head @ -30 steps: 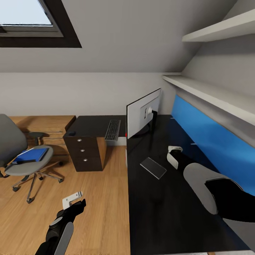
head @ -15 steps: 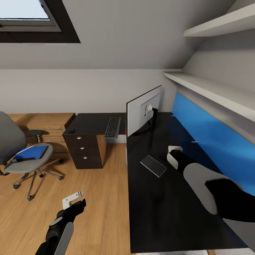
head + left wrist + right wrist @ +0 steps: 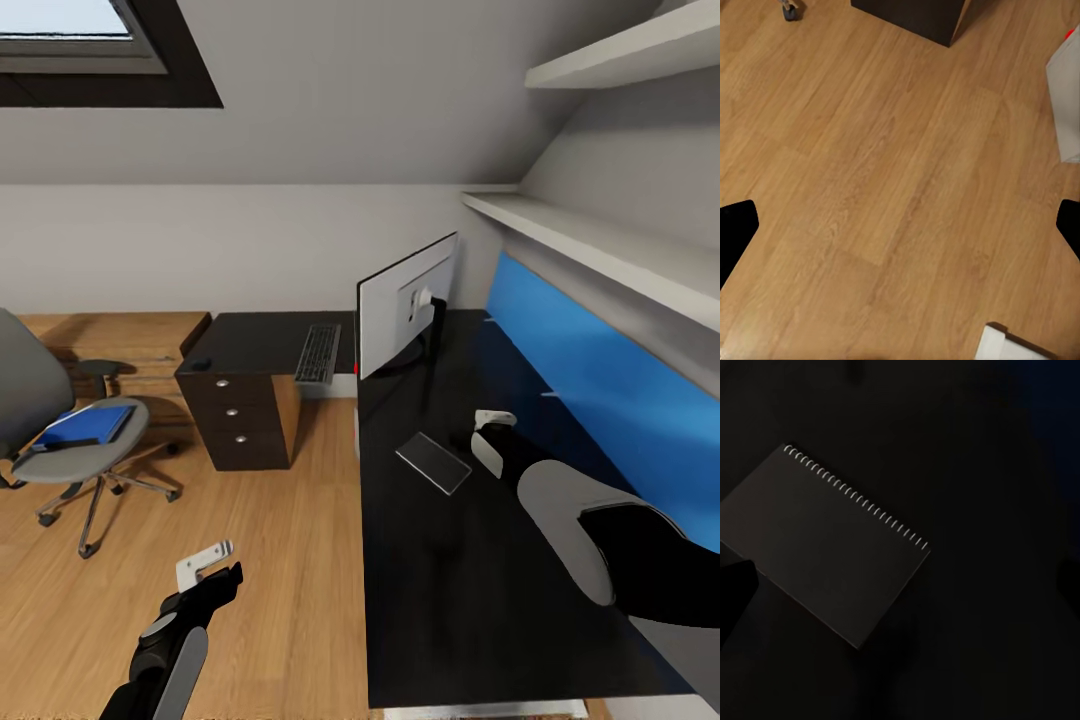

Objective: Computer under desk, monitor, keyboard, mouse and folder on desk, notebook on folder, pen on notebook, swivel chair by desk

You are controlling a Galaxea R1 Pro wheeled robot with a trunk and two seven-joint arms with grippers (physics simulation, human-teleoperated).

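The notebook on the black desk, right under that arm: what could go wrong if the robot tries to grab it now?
The notebook lies flat on the glossy desk, so the right gripper may slide it rather than lift it. It sits near the desk's edge, so a push could tip it onto the floor. The folder it belongs on is across the room on the swivel chair, so carrying it there risks a drop.
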